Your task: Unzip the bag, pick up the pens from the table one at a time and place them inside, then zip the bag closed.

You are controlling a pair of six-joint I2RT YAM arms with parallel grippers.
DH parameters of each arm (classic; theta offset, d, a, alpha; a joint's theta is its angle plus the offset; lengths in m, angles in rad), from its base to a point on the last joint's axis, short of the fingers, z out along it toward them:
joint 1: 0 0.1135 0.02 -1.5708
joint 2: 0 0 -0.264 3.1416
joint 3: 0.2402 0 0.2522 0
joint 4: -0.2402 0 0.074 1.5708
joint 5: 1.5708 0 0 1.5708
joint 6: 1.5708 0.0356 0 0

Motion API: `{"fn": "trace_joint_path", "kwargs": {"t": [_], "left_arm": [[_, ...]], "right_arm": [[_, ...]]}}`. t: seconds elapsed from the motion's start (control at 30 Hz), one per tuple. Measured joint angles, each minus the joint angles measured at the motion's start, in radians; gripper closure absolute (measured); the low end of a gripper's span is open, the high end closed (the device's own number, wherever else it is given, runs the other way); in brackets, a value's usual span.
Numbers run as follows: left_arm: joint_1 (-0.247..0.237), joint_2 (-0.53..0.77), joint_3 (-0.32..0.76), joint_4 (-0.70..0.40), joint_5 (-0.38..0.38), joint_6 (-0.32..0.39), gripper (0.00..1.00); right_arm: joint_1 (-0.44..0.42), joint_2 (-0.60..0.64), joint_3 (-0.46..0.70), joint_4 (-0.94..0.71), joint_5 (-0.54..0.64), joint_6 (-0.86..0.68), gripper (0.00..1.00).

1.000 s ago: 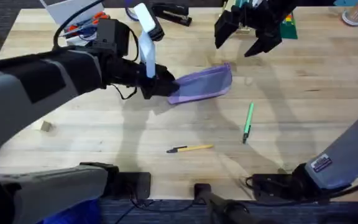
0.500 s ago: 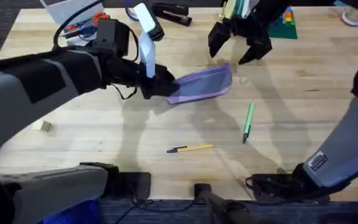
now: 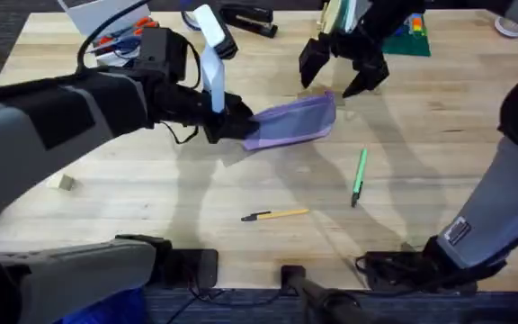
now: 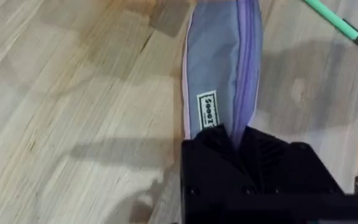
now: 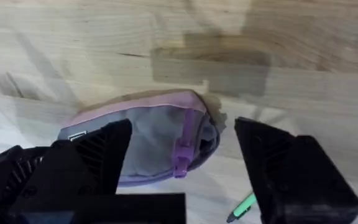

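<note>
Bag [image 3: 295, 121]: lilac pouch, held up centre of the overhead frame over the tabletop [image 3: 133, 193], zipper appearing closed. My left pincer [image 3: 234, 124] is pinching its left end. My right pincer [image 3: 342, 79] is hovering spread just above its right end, pull tab [image 5: 182, 158] between the fingers. Green pen [image 3: 359, 175] is lying lower right of the bag; yellow pen [image 3: 277, 214] is lying below it, both apart.
</note>
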Motion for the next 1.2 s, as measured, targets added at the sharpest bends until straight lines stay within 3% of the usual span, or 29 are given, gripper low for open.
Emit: {"fn": "trace_joint_path", "kwargs": {"t": [0.33,0.63,0.87,1.0,1.2], "left_arm": [[0.0,0.0,0.0,0.0,0.0,0.0,0.959],[0.0,0.0,0.0,0.0,0.0,0.0,0.959],[0.0,0.0,0.0,0.0,0.0,0.0,0.959],[0.0,0.0,0.0,0.0,0.0,0.0,0.959],[0.0,0.0,0.0,0.0,0.0,0.0,0.959]], "right_arm": [[0.0,0.004,0.0,0.0,0.0,0.0,0.036],[0.01,0.004,0.0,0.001,0.0,0.0,0.228],[0.024,0.004,0.0,0.002,-0.003,-0.004,0.559],[0.024,0.004,0.0,0.002,-0.003,-0.008,0.922],[0.024,0.004,0.0,0.001,-0.003,-0.011,0.97]]}}
